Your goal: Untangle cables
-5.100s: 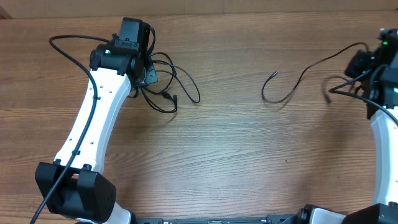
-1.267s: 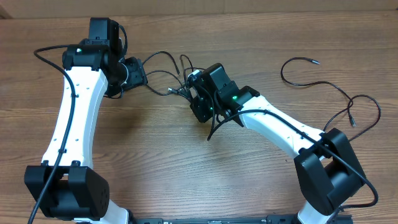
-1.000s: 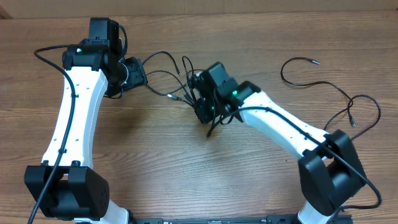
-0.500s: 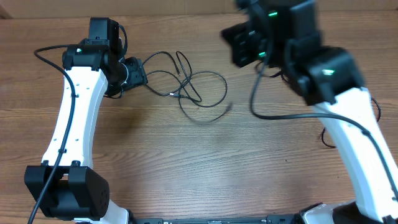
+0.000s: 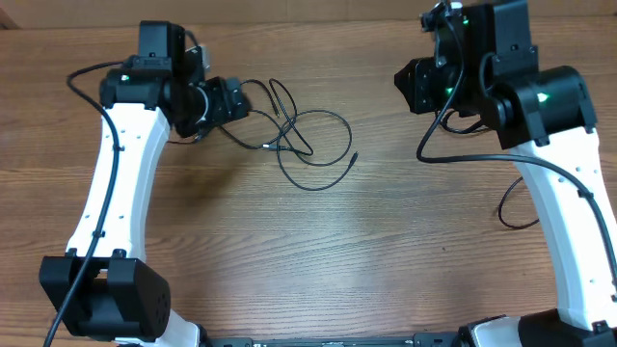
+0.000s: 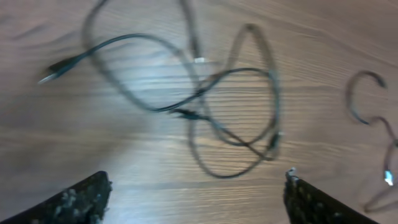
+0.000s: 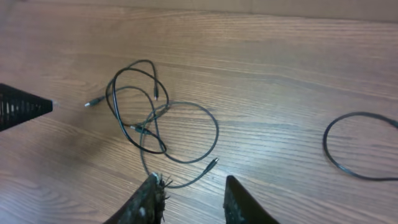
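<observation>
Knotted cables [image 5: 289, 145] lie slack on the desk [image 5: 386, 270], left of centre. The left gripper [image 6: 196, 180] hovers above them and the right gripper [image 7: 193, 183] off to their right, jaws spread and empty, probably to pick a fresh strand.

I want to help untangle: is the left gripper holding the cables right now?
No, the left gripper is open and empty, and the cables lie on the table.

Work surface: 1 table [image 5: 386, 280] with a medium-brown wood-grain top; the grain runs left to right in the overhead view; finish matte; 1 lighter tan band [image 5: 318, 12] borders the far edge; lighting even and diffuse; shadows soft-edged.
</observation>
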You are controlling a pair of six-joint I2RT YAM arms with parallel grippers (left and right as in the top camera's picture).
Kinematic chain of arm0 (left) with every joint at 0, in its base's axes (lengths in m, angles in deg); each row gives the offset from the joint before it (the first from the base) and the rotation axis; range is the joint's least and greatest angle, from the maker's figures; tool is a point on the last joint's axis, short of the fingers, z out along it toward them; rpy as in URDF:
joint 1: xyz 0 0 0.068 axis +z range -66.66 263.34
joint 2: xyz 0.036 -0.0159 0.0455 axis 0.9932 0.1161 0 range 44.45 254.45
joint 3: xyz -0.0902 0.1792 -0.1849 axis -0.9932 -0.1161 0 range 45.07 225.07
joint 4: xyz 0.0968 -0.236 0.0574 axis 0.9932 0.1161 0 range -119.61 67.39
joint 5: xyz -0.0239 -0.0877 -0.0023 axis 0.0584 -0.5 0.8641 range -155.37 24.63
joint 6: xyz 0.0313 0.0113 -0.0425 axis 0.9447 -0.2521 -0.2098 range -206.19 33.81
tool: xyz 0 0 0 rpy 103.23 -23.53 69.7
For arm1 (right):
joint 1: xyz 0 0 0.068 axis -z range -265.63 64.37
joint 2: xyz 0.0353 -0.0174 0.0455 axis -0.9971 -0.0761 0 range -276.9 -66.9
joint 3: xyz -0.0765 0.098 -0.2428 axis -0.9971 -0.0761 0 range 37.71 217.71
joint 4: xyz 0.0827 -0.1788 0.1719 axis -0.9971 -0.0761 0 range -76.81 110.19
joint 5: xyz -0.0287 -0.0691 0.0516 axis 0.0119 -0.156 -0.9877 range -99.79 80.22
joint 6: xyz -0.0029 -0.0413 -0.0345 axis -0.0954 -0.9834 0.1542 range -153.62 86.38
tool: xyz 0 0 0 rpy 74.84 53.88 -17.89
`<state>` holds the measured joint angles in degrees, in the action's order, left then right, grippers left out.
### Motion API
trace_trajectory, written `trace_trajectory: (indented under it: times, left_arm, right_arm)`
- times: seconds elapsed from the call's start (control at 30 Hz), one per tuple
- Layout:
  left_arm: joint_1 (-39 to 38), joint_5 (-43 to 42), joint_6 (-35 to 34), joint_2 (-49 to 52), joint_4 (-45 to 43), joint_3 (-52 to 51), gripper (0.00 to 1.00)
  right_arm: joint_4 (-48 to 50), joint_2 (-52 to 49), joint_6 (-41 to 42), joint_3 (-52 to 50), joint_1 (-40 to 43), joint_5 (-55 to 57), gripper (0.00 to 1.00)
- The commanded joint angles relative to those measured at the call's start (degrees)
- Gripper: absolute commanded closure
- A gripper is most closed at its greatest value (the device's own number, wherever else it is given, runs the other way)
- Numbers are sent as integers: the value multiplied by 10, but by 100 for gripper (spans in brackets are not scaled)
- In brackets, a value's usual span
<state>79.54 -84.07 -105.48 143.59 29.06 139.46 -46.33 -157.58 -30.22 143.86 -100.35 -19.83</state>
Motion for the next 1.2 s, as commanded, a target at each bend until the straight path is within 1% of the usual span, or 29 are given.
trace_trajectory:
  times: [0.0, 0.1, 0.27, 0.33, 0.5, 0.57, 0.6, 0.63, 0.67, 0.73, 0.77, 0.8, 0.93, 1.03, 1.17]
  left_arm:
    - [-32, -49, 13, 11, -18, 1, 8]
    - [-57, -46, -9, 28, -40, 1, 8]
    - [-95, -24, -56, 74, -78, 1, 12]
    - [-106, -17, -56, 94, -91, 1, 16]
    - [-132, -10, -56, 137, -134, 1, 20]
    - [-140, 12, -55, 149, -139, 1, 24]
    - [-144, 26, -55, 153, -138, 1, 29]
    - [-146, 35, -53, 155, -137, 1, 41]
    - [-146, 42, -50, 155, -136, 1, 58]
    - [-146, 43, -42, 151, -135, 2, 80]
    - [-145, 43, -39, 149, -135, 3, 94]
    - [-143, 43, -36, 143, -132, 5, 96]
    - [-140, 57, -10, 107, -97, 36, 96]
    - [-140, 85, 22, 66, -51, 83, 96]
    - [-139, 99, 61, 3, 6, 151, 96]
  right_arm:
    - [4, 1, 0, 0, 10, 4, 69]
    - [0, 1, 0, 0, 14, 4, 64]
    - [-3, 1, 0, 0, 14, 4, 64]
    - [-5, 1, 0, 0, 14, 4, 63]
    - [-7, 1, 0, 0, 14, 4, 63]
    - [-7, 1, 0, 0, 14, 4, 63]
    - [-8, 1, 0, 0, 14, 4, 63]
    - [-10, 1, 0, 0, 14, 4, 62]
    - [-12, 1, 0, 0, 14, 4, 62]
    - [-14, 1, 0, 0, 14, 4, 59]
    - [-14, 1, 0, 0, 14, 4, 58]
    - [-14, 1, 0, 0, 14, 6, 57]
    - [-17, 1, 0, 0, 14, 17, 52]
    - [-18, 0, 0, 0, 14, 17, 50]
    - [-20, -5, 0, 0, 14, 17, 48]
